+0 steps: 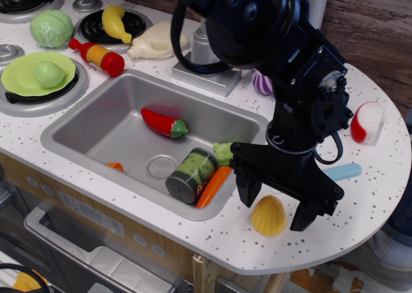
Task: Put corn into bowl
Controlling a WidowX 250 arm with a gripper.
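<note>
Yellow plastic, ribbed with bumpy kernel rows, the corn [268, 216] stands dome-up near the front edge of the speckled white surface [360, 209], just to the right of the sink [90, 135], which serves as the landmark from here on. Straddling the corn is the tool [277, 208], its two black fingers spread wide, one on each side of the toy and neither clearly touching it, so nothing is held. To do this step well, I judge the tool should settle lower until the fingers flank the widest part of the dome, then close evenly; the tapered, slick shape could squirt out if pinched near the top. The bowl is not visible, presumably hidden behind the arm's bulk to the right of the sink, so the carry path cannot be checked. Right of the sink, past the arm, a pale blue knife handle [342, 172] pokes out, and a red-and-white toy [365, 122] lies farther back. Inside the sink lie a red pepper [164, 123], a green can [191, 175] and a carrot [214, 185]. Left of the sink sit a lime-green plate [19, 82], a cabbage [51, 28] and a ketchup bottle [98, 56], with a wooden wall [380, 29] behind
</note>
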